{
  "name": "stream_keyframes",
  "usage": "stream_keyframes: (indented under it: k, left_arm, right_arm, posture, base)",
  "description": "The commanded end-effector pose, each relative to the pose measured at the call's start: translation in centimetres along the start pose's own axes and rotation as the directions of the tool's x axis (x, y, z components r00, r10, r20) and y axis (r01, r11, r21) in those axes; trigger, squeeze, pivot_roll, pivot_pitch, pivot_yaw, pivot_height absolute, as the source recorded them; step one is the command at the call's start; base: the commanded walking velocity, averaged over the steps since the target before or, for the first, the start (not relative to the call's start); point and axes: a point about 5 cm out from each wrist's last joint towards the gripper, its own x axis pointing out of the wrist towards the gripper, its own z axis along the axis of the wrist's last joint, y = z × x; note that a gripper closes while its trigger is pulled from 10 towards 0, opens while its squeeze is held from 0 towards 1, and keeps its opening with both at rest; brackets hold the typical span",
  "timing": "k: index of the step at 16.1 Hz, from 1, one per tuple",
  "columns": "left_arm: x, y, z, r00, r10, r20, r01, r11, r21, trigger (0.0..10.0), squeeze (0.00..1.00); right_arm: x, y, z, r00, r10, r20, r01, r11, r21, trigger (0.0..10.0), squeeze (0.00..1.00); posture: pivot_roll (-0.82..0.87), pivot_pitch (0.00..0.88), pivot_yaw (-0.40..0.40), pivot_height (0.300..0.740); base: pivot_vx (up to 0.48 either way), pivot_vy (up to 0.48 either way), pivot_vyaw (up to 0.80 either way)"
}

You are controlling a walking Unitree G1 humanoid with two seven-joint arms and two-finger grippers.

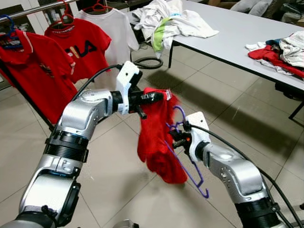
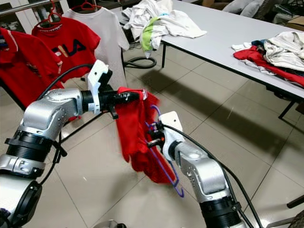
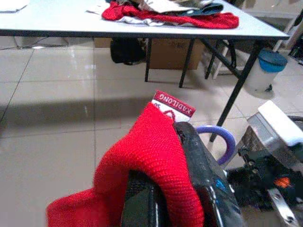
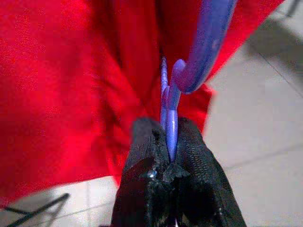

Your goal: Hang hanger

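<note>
Right hand (image 4: pixel 170 156) clamping purple hanger (image 1: pixel 190 166); left hand (image 1: pixel 159 97) gripping red shirt (image 1: pixel 154 137).

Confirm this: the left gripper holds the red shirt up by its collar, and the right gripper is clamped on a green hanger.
Not quite. The hanger is purple, not green; the right wrist view shows the right gripper shut on it. The left gripper does hold the red shirt up by its collar.
</note>
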Motion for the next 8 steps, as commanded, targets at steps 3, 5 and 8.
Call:
stream_keyframes:
  k: [3, 5, 8]
  left_arm:
    - [-1.3, 0.6, 1.8, 1.000, 0.031, -0.001, -0.031, 0.996, 0.087, 0.0, 0.00]
    - [-1.3, 0.2, 1.1, 0.998, 0.008, -0.062, 0.000, 0.992, 0.124, 0.0, 0.00]
    - [-0.8, -0.4, 0.9, 0.997, -0.022, -0.073, 0.032, 0.990, 0.135, 0.0, 0.00]
  right_arm:
    - [-0.3, -1.7, 1.0, 0.982, -0.140, 0.126, 0.123, 0.984, 0.132, 0.0, 0.00]
    - [-0.5, -2.3, 2.8, 0.943, -0.188, 0.274, 0.089, 0.937, 0.337, 0.0, 0.00]
    - [-0.3, -2.6, 4.3, 0.912, -0.206, 0.355, -0.005, 0.859, 0.511, 0.0, 0.00]
  posture:
    - [0.01, 0.000, 0.103, 0.740]
    - [0.00, 0.000, 0.103, 0.740]
    - [0.00, 0.000, 0.096, 0.740]
  base:
    - [0.000, 0.000, 0.00]
    - [0.000, 0.000, 0.00]
    - [0.000, 0.000, 0.00]
